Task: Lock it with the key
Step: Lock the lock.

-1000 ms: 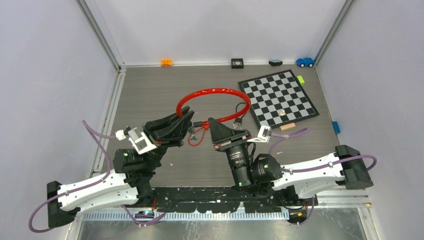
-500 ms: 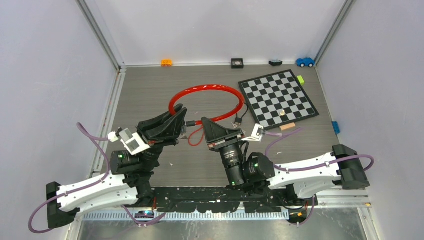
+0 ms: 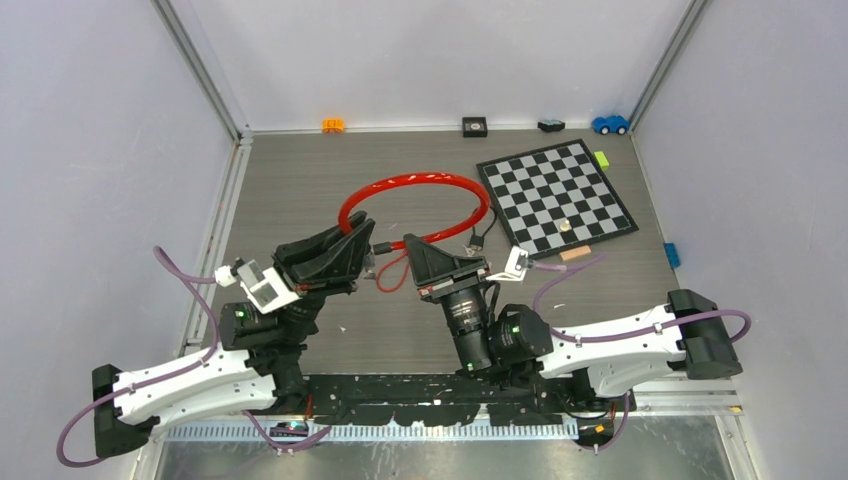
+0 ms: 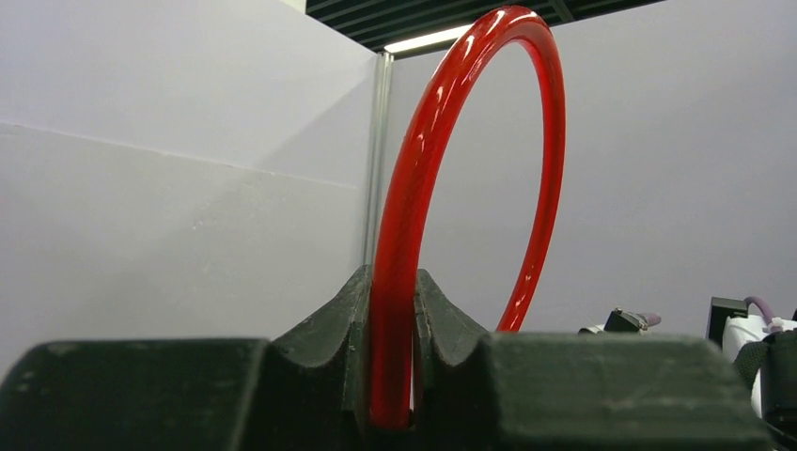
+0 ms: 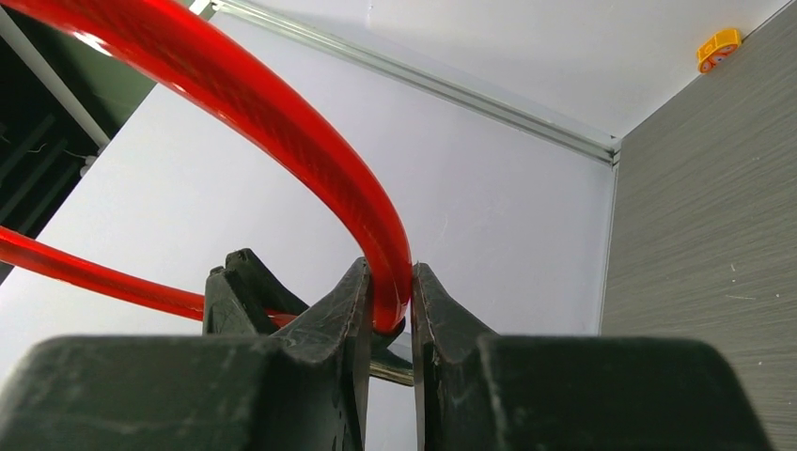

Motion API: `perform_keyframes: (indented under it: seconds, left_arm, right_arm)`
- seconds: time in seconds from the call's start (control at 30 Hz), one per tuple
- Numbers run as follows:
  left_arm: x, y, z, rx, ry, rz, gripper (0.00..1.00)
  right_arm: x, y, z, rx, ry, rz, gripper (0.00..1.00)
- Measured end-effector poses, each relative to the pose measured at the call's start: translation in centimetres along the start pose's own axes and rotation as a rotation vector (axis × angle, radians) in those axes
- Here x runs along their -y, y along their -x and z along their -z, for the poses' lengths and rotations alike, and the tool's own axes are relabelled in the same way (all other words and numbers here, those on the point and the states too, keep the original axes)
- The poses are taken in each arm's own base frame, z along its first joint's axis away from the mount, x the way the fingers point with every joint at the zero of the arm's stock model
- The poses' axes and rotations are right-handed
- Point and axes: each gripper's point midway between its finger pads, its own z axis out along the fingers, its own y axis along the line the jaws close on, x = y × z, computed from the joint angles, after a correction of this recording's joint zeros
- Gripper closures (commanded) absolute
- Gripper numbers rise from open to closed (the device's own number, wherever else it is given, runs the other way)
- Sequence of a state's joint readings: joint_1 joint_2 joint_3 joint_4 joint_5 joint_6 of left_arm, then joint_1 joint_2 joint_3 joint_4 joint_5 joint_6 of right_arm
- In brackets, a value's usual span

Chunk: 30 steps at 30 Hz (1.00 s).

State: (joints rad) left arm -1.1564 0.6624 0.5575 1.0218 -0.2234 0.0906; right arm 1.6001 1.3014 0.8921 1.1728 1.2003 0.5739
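A red cable lock loop (image 3: 415, 180) is held up off the table between both grippers. My left gripper (image 3: 362, 250) is starting to open on the cable; in the left wrist view the cable (image 4: 414, 235) rises straight out from between the fingers (image 4: 442, 319). My right gripper (image 3: 410, 248) is shut on the other end of the cable (image 5: 310, 132), with a dark part and a metal piece (image 5: 387, 368) just behind its fingers (image 5: 437, 310). A thin red cord (image 3: 390, 275) hangs between the grippers. A small dark item (image 3: 478, 238) lies on the table below the loop's right side. I cannot tell which one is the key.
A chessboard (image 3: 557, 196) with a small piece on it lies at the back right. A tan piece (image 3: 575, 254) and a blue block (image 3: 671, 254) lie near it. An orange toy (image 3: 333, 125), a black box (image 3: 474, 126) and a blue car (image 3: 609, 124) stand along the back wall.
Both grippers and the red loop have shifted slightly left since one second ago. They have barely moved in the last half second. The left gripper is starting to open; the right grip is unchanged.
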Motion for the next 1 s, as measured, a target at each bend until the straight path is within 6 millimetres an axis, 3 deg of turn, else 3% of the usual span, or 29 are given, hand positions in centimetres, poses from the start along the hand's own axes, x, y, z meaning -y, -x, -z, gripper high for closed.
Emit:
perform_keyframes:
  seconds: [0.13,0.57,0.77,1.0]
  left_arm:
    - [0.6,0.0,0.0,0.002,-0.033,0.013,0.57]
    - [1.4,0.0,0.1,0.002,-0.069,0.033,0.34]
    - [1.4,-0.6,0.4,-0.03,-0.072,0.03,0.21]
    - [1.8,-3.5,0.7,-0.156,-0.084,0.029,0.17]
  right_arm:
    - [0.0,-0.2,0.2,-0.017,0.013,0.012,0.96]
    - [1.6,-1.0,0.7,-0.049,0.014,0.076,0.97]
    - [1.7,0.6,0.8,-0.031,-0.011,0.04,0.98]
    - [2.1,2.8,0.9,-0.016,-0.081,-0.02,0.99]
